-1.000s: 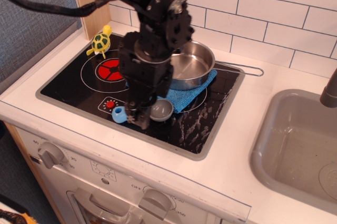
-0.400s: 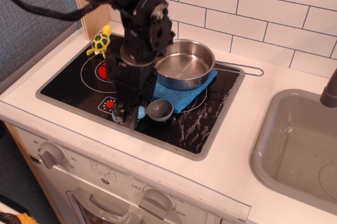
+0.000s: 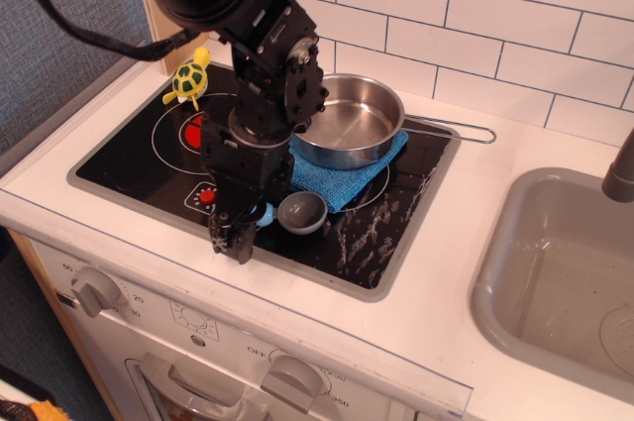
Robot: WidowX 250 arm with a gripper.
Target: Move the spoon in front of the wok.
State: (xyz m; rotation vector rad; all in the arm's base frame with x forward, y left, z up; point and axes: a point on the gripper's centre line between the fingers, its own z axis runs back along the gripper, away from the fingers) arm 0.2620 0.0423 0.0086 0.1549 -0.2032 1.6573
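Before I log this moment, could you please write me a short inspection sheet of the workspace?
Surface: black glass hob set in a white counter; whitish smears on its front right part.
Job's things: spoon lies on the hob in front of the wok, grey bowl to the right, blue handle mostly hidden by the arm. The wok sits on a blue cloth.
Clutter: yellow-green toy turtle at the hob's back left corner.
Grippers: gripper points down at the spoon's handle end; open or shut cannot be told.
Cables: black cable loops off the arm at upper left.
Surroundings: white tiled wall, grey sink at right, oven knobs below.
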